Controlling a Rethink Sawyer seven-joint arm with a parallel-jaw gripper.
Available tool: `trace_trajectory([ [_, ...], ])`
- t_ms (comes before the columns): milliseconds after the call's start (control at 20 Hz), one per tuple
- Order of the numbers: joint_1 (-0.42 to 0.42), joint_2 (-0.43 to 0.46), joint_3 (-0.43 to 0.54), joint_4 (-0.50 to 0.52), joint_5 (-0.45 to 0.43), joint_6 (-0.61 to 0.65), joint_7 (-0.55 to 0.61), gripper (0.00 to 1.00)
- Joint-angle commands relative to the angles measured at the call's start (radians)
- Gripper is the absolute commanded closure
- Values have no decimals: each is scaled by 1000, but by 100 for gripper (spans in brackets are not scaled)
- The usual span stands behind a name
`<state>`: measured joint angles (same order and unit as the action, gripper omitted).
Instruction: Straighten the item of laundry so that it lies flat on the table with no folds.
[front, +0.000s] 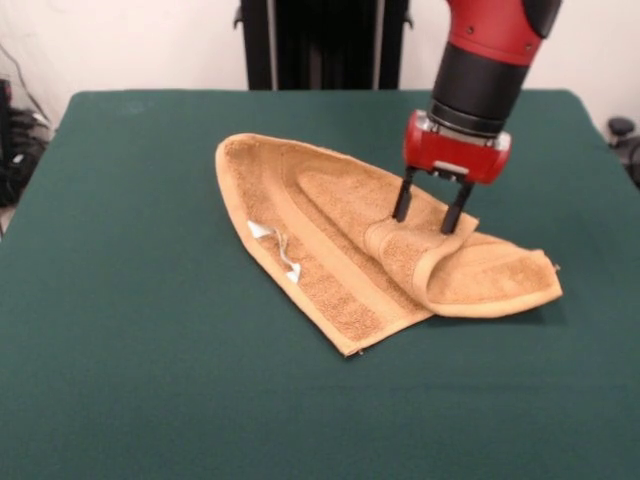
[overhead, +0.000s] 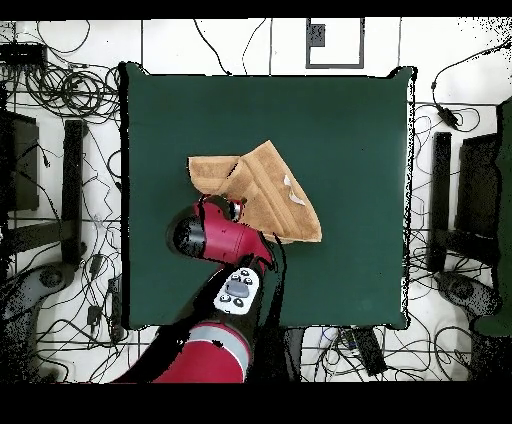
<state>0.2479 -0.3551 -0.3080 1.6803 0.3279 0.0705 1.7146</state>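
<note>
The item of laundry (front: 330, 235), a tan towel, lies crumpled near the middle of the green table (front: 120, 330). Its right end is folded back over itself into a rolled flap (front: 470, 280). A white tag (front: 275, 243) shows on its left part. My gripper (front: 426, 222) stands open, both black fingertips down on the towel on either side of the fold's upper end. In the overhead view the towel (overhead: 262, 190) lies on the table (overhead: 340, 120) with the tag (overhead: 293, 192) facing up, and my red arm (overhead: 215, 235) hides the fingers.
Green cloth (front: 520, 400) stretches wide on all sides of the towel. Cables and stands (overhead: 70, 180) ring the floor around the table. A black post (front: 320, 40) rises behind the far edge.
</note>
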Motion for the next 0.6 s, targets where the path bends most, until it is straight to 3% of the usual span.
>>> trace_trajectory([
  [50, 32, 34, 86, -1, -6, 102, 159, 0],
  [600, 70, 29, 52, -16, 17, 131, 179, 0],
])
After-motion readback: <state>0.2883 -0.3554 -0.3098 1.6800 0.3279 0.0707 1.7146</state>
